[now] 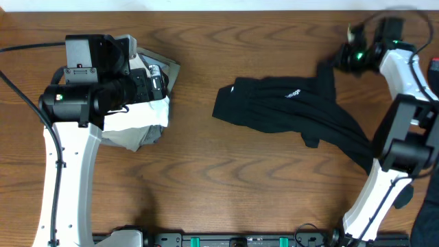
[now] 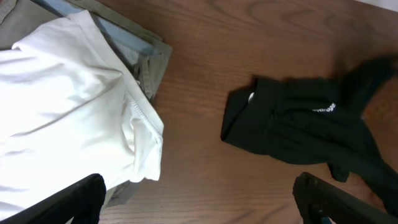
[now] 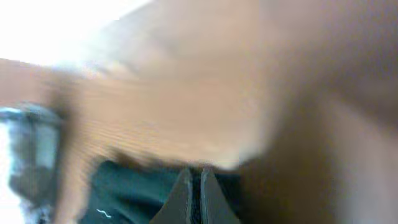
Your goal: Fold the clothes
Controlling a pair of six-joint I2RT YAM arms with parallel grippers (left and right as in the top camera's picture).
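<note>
Black T-shirt (image 1: 274,103) lies crumpled right of centre on the wooden table (image 1: 206,178), 1 corner drawn up toward the right gripper (image 3: 194,177), whose fingers are pinched together on its fabric (that wrist view is blurred). Left gripper (image 2: 199,208) hangs spread wide above a white garment (image 2: 62,106) lying on a grey garment (image 2: 152,62).

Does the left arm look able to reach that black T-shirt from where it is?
Probably yes. The left gripper hangs open near the white garment, and only bare table lies between it and the black T-shirt.
</note>
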